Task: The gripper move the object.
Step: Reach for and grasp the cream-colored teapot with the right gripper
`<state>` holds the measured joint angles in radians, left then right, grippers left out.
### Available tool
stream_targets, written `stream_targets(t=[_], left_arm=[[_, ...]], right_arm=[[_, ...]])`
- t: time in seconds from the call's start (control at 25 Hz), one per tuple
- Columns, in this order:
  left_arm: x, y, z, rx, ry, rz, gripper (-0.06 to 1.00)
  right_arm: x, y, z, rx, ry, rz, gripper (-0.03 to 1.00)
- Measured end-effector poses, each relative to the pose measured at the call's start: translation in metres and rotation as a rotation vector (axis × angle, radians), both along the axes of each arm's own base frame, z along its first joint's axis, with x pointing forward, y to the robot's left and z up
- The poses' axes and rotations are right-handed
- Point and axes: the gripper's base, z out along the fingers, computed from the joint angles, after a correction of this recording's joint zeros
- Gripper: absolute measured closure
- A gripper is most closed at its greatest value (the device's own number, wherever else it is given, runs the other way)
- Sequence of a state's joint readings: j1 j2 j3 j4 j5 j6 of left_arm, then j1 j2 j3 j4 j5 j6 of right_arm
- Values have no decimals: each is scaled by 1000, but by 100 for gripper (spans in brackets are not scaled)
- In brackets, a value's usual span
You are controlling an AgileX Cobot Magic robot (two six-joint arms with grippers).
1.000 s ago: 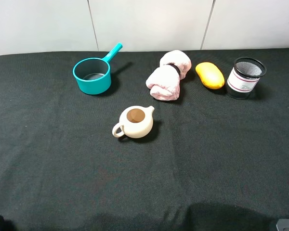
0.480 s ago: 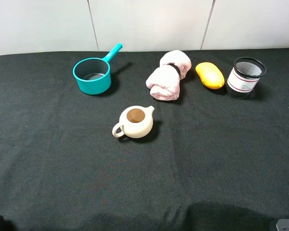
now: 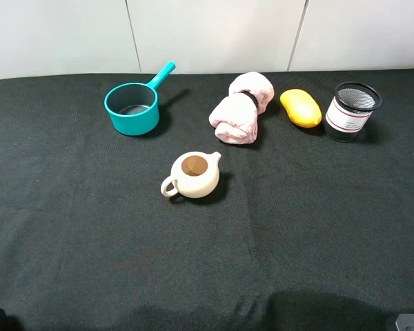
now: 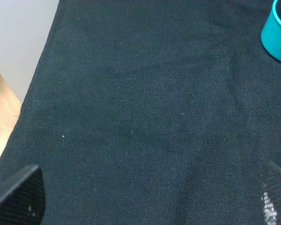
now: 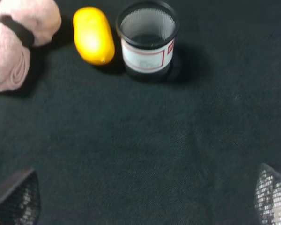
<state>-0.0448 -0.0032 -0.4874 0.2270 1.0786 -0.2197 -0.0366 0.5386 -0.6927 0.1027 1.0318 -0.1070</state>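
From the high camera, the cream teapot (image 3: 193, 175) stands upright near the middle of the black desk (image 3: 69, 227), touched by nothing. A teal saucepan (image 3: 132, 107) sits behind it to the left. A pink rolled towel (image 3: 241, 108), a yellow oval thing (image 3: 301, 107) and a mesh cup (image 3: 352, 110) line up behind it to the right.

The left wrist view shows the left claw (image 4: 147, 199) spread wide over bare cloth, with the saucepan's edge ahead.

The right wrist view shows the right claw (image 5: 143, 199) equally wide and empty, facing the towel, yellow thing and cup.
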Motion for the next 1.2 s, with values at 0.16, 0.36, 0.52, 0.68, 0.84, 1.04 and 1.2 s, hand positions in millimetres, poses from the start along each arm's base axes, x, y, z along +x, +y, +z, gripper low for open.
stream_targets(t=[0.16,0.36,0.52,0.68,0.84,1.04,1.2], left_arm=[[0,0,0,0,0,0,4],[0,0,0,0,0,0,4],[0,0,0,0,0,0,4],[0,0,0,0,0,0,4],[0,0,0,0,0,0,4],[0,0,0,0,0,0,4],[0,0,0,0,0,0,4]], right_arm=[[26,1,2,17,89,12,27],[57,0,4,22,196,16,27],[84,-1,6,26,263,18,27],[109,-2,6,26,327,23,27],[131,-3,3,25,395,27,27],[156,-4,-2,17,440,37,27],[175,-5,-6,13,473,41,27]])
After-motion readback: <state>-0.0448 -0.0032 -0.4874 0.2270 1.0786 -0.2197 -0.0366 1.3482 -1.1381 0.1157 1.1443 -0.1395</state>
